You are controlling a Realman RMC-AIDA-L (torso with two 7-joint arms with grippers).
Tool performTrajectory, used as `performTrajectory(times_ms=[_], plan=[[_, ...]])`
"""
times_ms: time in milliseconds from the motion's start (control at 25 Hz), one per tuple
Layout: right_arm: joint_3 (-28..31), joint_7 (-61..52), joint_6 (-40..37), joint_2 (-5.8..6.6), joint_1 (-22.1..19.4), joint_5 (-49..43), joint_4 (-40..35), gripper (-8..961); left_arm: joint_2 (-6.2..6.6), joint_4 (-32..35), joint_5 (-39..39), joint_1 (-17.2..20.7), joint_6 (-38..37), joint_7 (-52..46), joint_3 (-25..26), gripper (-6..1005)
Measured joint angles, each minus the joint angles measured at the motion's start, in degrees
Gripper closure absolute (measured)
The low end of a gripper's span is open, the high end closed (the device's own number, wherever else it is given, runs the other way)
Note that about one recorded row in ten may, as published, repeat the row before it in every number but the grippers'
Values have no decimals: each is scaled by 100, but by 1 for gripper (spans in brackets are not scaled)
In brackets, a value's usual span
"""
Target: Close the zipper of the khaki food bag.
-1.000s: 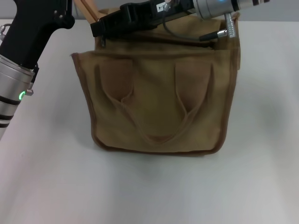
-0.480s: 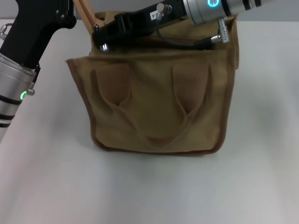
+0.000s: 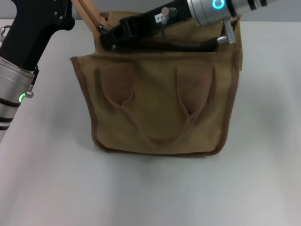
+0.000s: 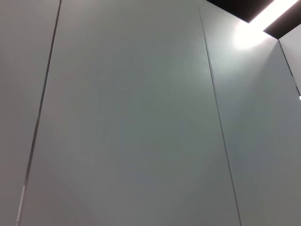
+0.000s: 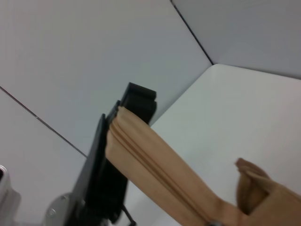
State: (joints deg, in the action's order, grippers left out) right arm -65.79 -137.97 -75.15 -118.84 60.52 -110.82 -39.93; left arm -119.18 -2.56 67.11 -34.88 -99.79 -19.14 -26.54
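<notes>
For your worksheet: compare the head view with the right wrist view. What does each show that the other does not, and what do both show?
Only the head view shows the whole khaki food bag, its front handle loop, and the right gripper reaching across the bag's top to its left end. Only the right wrist view shows the wall seams behind the scene. Both show the white table, the left gripper and the tan strap it holds up.
</notes>
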Motion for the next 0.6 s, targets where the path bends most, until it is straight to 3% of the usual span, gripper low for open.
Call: performTrajectory(times_ms=[280, 600], plan=[[-28, 238, -151, -8, -536, -44, -602, 944, 4, -16, -8, 195, 15, -32, 75, 888], [60, 530, -411, -5, -840, -18, -836, 924, 7, -33, -15, 362, 150, -38, 79, 887]])
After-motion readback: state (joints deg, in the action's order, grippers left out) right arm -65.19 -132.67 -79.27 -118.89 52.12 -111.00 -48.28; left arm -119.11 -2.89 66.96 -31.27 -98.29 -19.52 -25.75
